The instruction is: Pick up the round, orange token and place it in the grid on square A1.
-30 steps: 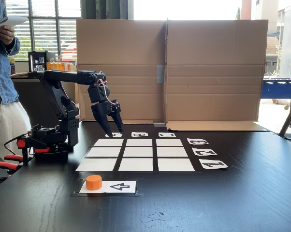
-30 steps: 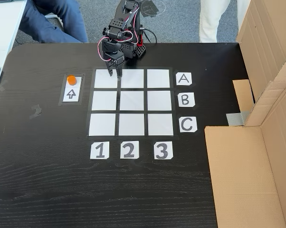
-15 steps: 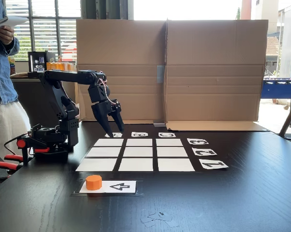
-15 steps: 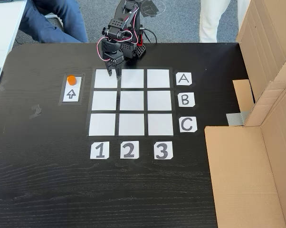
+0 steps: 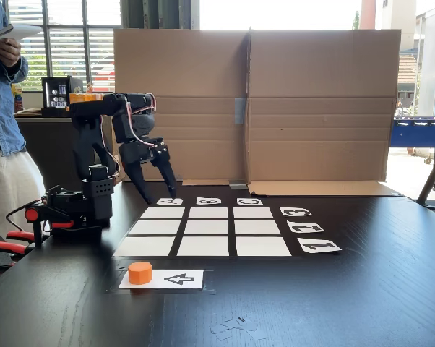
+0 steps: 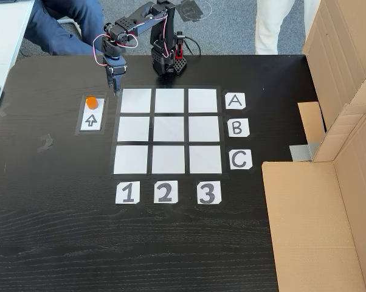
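Note:
The orange token (image 5: 140, 272) (image 6: 92, 101) stands on the end of a white card with a black arrow (image 5: 178, 278) (image 6: 92, 118), beside the grid (image 5: 203, 231) (image 6: 168, 131). Square A1 (image 5: 144, 246) (image 6: 136, 101) is the grid corner nearest the token, and it is bare. My gripper (image 5: 161, 198) (image 6: 115, 91) hangs open above the table with nothing between its fingers. In a fixed view from above it is just outside A1's outer corner, a little up and right of the token.
The arm's base (image 5: 66, 217) (image 6: 166, 61) is clamped at the table edge. Paper labels A, B, C (image 6: 238, 128) and 1, 2, 3 (image 6: 165, 192) border the grid. Cardboard walls (image 5: 253, 105) (image 6: 341, 121) close off one side. A person (image 5: 4, 108) stands beside the base. Paper scraps (image 5: 235, 327) lie near the front.
The arm has swung sideways, off the border between the first two squares of row A, towards the token's side. The gripper stays open, and the token has not moved.

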Tool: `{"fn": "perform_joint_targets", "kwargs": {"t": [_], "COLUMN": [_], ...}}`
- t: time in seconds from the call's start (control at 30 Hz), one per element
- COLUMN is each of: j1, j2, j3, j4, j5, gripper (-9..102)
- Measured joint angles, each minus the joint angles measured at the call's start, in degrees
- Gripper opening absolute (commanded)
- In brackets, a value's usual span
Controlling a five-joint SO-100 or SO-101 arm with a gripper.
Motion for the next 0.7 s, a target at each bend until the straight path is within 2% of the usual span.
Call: {"fn": "perform_joint_targets", "kwargs": {"t": [0.4,0.7], "j1": [17.49,20.83], "j2": [-15.29,-25.58], "j3": [-14.15,-19.95], "j4": [0.44,-0.18], "j5": [0.0,-0.53], "gripper": [21,22]}}
